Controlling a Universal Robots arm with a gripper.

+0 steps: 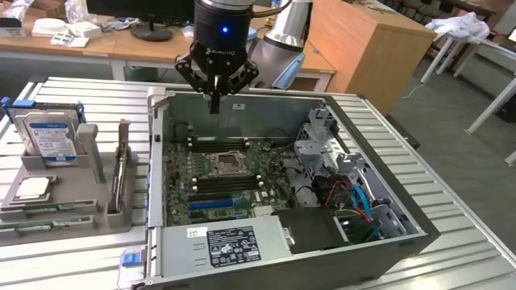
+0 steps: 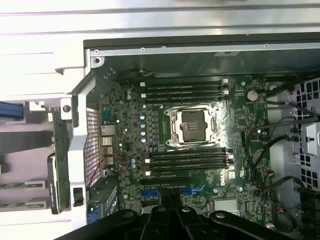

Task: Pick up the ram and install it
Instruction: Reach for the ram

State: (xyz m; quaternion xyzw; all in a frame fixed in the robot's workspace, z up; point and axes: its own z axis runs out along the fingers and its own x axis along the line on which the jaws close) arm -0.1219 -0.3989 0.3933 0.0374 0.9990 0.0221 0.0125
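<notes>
Gripper [image 1: 214,110], closed and seemingly empty, hangs over computer case [image 1: 367,257] on slatted table [image 1: 89,90], desks [image 1: 121,43] behind

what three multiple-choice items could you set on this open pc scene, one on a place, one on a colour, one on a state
1. Where is the hard drive?
A. upright in the grey rack, at the exterior view's left of the case
B. inside the case
C. on the desk behind

2. What colour is the light above the gripper?
A. red
B. green
C. blue

3. How do the gripper's jaws stand?
A. wide open
B. shut
C. shut on the hard drive

Answers: 1 A, the drive stands in the rack beside the case. 2 C, a blue dot glows there. 3 B, the jaws meet in one tip over the case's far wall.
</notes>
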